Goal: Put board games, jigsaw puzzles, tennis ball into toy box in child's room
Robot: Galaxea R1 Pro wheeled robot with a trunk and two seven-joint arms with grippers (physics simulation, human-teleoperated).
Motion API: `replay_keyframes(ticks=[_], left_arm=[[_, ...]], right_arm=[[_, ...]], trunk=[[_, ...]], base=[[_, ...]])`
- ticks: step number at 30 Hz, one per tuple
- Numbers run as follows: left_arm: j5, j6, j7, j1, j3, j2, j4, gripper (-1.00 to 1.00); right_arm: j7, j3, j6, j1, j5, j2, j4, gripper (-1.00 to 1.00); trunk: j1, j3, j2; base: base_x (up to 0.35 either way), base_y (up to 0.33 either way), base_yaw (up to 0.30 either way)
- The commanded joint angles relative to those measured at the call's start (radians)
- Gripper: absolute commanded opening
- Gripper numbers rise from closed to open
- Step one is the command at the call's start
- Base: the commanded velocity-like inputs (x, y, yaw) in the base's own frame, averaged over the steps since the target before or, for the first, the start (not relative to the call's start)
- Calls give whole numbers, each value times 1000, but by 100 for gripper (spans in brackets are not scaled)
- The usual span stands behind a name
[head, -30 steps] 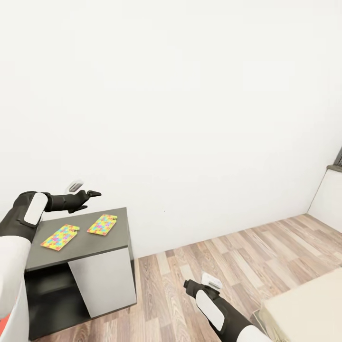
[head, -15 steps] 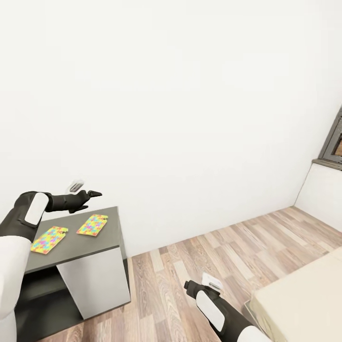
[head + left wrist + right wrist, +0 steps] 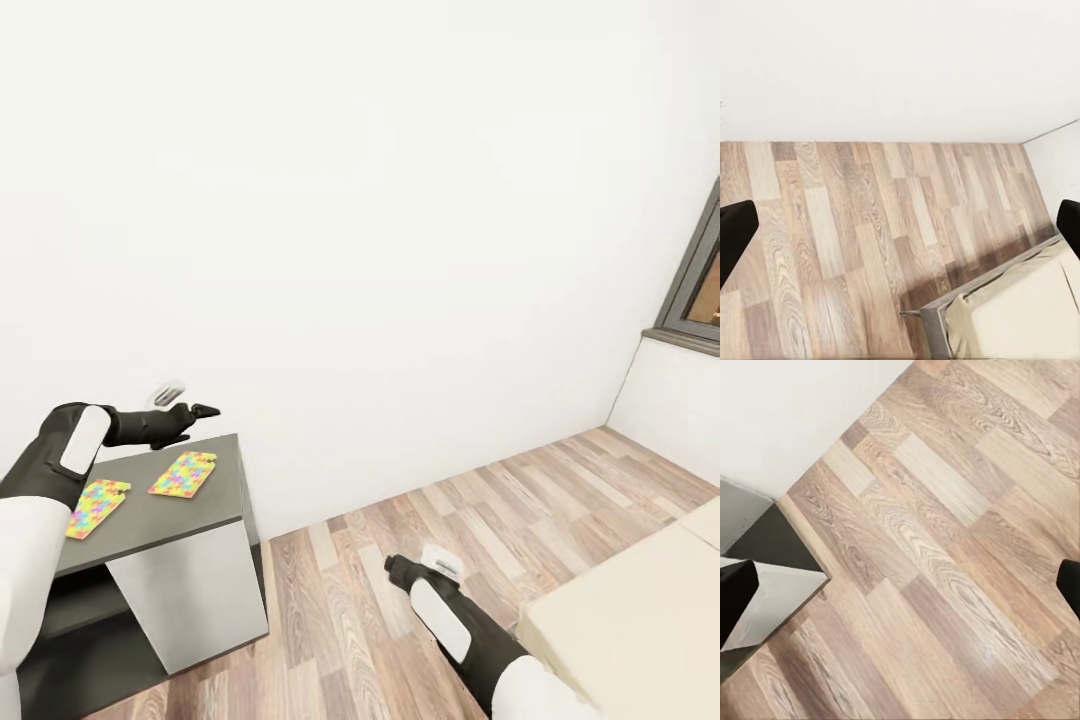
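Two jigsaw puzzles lie flat on the dark grey cabinet [image 3: 200,500] at the head view's lower left: one jigsaw puzzle [image 3: 183,473] toward the wall, the other jigsaw puzzle [image 3: 96,505] nearer the robot, apart from each other. Left gripper [image 3: 190,412] hovers in the air, well away from the white wall [image 3: 400,250], holding nothing; in the left wrist view its fingers [image 3: 735,236] sit wide apart over wood floor [image 3: 855,225] and a corner of the bed [image 3: 1020,315]. Right gripper [image 3: 392,568] hangs low over the floor, fingers [image 3: 733,596] spread wide, empty. Bed's beige mattress at the head view's lower right. Window frame [image 3: 695,290] at the right edge.
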Motion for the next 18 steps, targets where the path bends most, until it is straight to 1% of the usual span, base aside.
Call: replay_keyframes(ticks=[1,2,4,6,11,18], left_arm=[[-10,0,-10,-1,-5,0,0,100],[-10,-4,-10,-1,-13,-1,0,100],[-10,-18,-11,-1,-39,-5,0,100],[-10,-24,-11,-1,-50,-9,0,100],[-11,-29,-10,-1,-59,-12,0,100],[-11,-35,-11,-1,-62,-14,0,100]], right_arm=[[-8,3,4,-6,-4,-4,-16,100],[-10,3,4,-10,-4,-9,-30,100],[-8,2,3,-16,-5,-34,-78,100],[-6,4,0,-14,-5,-52,-97,100],[-3,9,-4,-12,-3,-70,-111,100],[-2,8,-5,-11,-3,-79,-118,100]], trunk=[[1,-3,-2],[1,-3,-2],[1,-3,-2],[1,-3,-2],[1,-3,-2],[1,-3,-2]], base=[[0,0,-6],[0,0,-4],[0,0,-2],[0,0,-1],[0,0,0],[0,0,0]])
